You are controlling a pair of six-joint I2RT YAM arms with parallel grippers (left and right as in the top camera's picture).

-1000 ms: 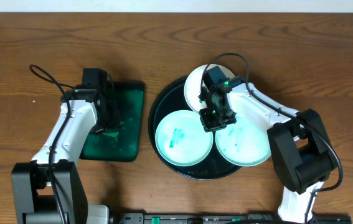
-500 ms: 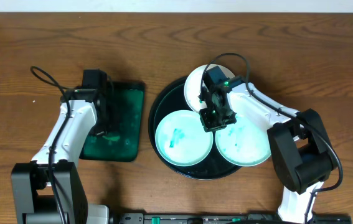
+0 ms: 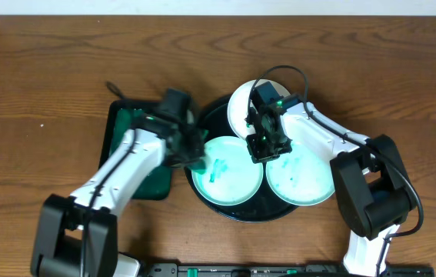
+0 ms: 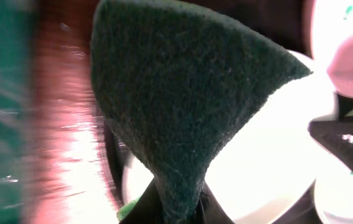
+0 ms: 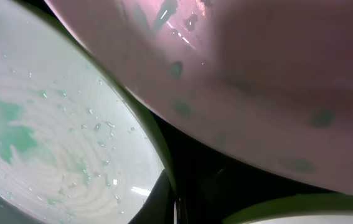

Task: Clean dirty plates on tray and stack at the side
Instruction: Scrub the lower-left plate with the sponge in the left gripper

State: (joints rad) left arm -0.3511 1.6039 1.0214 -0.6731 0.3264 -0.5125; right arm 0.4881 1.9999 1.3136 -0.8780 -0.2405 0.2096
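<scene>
The black tray (image 3: 202, 115) holds three plates. The back plate (image 3: 241, 104) is white with small green spots. The front left plate (image 3: 221, 181) and the front right plate (image 3: 306, 181) are tinted teal with green smears. My left gripper (image 3: 194, 153) is at the tray's left rim, beside the front left plate. In the left wrist view this gripper (image 4: 179, 211) is shut on a dark green cloth (image 4: 182, 93). My right gripper (image 3: 264, 146) sits low between the plates. In the right wrist view its jaws (image 5: 176, 208) close on the rim of the smeared front left plate (image 5: 51, 137).
A dark green rectangular tray (image 3: 121, 127) lies left of the black tray, partly under my left arm. Brown wooden table (image 3: 48, 61) surrounds both trays. The right arm's cable (image 3: 279, 71) loops over the back plate.
My left arm has swung right from the green tray to the black tray's left rim, carrying the green cloth. The right arm and the plates have not moved.
</scene>
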